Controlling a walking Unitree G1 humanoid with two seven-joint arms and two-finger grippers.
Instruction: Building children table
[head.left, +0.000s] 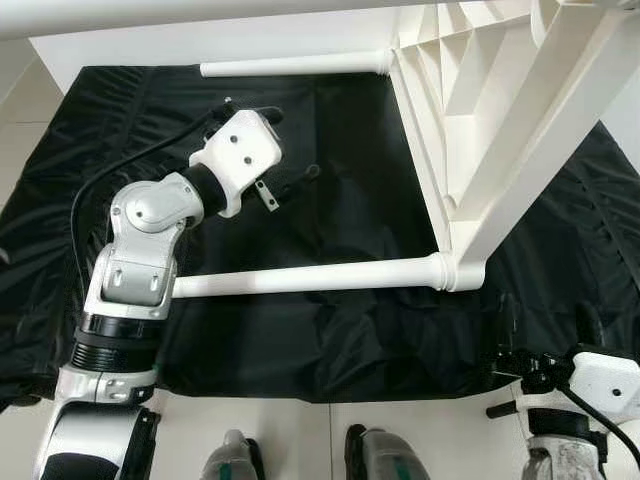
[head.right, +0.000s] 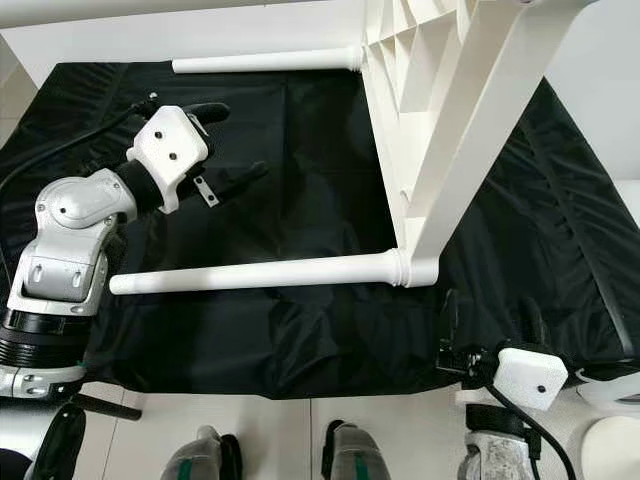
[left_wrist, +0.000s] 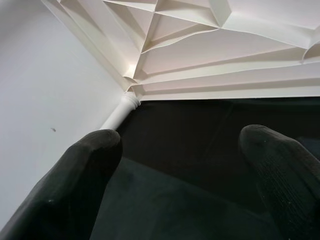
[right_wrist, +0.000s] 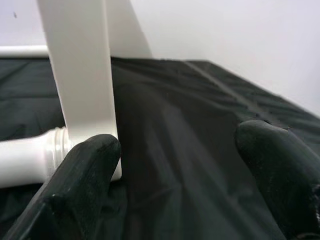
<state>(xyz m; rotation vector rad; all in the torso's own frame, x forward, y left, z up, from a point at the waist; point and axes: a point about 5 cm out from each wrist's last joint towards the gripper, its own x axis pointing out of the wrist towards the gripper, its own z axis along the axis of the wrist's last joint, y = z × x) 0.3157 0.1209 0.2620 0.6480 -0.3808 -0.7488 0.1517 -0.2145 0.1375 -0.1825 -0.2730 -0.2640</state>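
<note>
A white plastic table top (head.left: 470, 110) stands tilted on its edge over a black cloth (head.left: 340, 340), its ribbed underside toward me. Two white round legs are screwed into it and lie level: the far leg (head.left: 295, 67) and the near leg (head.left: 310, 278). My left gripper (head.left: 290, 145) hovers open above the cloth between the two legs, pointing at the ribbed underside (left_wrist: 210, 45). Low at the cloth's near right edge, my right gripper (head.right: 490, 320) is open, just short of the corner where the near leg's joint (right_wrist: 55, 145) meets the top.
A white wall (head.left: 120, 45) borders the cloth's far side. Pale tiled floor (head.left: 300, 430) lies in front, with my two feet (head.left: 300, 460) at the cloth's near edge. A black cable (head.left: 110, 175) loops from the left wrist.
</note>
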